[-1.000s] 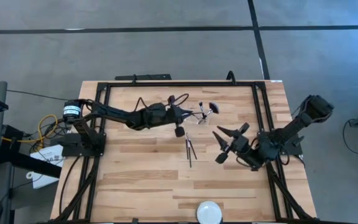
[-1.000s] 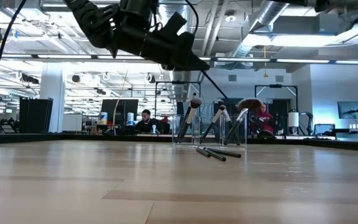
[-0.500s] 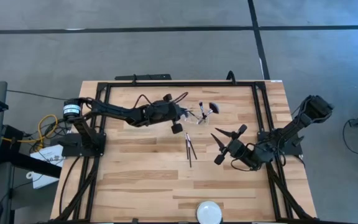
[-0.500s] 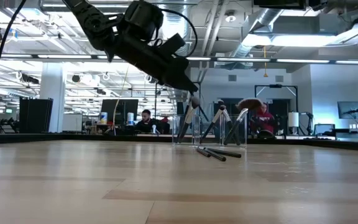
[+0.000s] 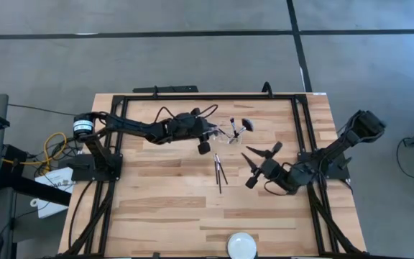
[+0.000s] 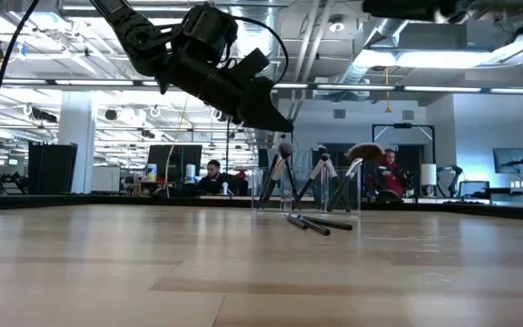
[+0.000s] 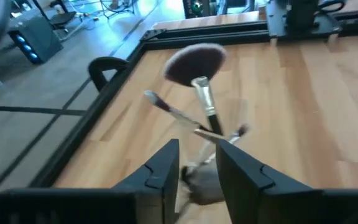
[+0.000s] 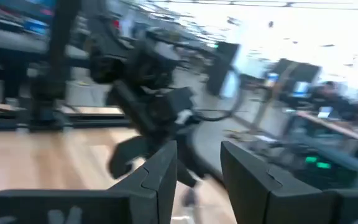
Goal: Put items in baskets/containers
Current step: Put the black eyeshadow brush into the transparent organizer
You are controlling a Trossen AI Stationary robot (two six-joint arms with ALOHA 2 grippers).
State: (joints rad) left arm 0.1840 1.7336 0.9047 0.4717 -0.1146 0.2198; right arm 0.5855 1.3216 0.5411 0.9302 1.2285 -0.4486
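Note:
The clear container (image 6: 307,193) stands at the far middle of the table (image 5: 164,208) and also shows in the high view (image 5: 236,130). Several brushes stand in it with their heads up, leaning on its rim, one of them with a wide fan head (image 6: 363,151) (image 7: 196,63). Two or three loose brushes (image 5: 219,171) (image 6: 311,222) lie flat on the table nearer the middle. My left gripper (image 5: 208,139) (image 6: 280,122) (image 7: 199,165) hangs open and empty just above and left of the container. My right gripper (image 5: 249,170) (image 8: 199,165) is open and empty, right of the loose brushes.
A white round disc (image 5: 241,245) lies at the near edge. A black frame (image 5: 207,96) runs around the table's far and side edges. Bare wood lies left of and in front of the loose brushes. People sit in the room beyond the table (image 6: 212,174).
My left gripper has dipped toward the container with a brush and opened to let it go. That brush now stands in the container, head up. My right gripper has barely moved, still right of the loose brushes.

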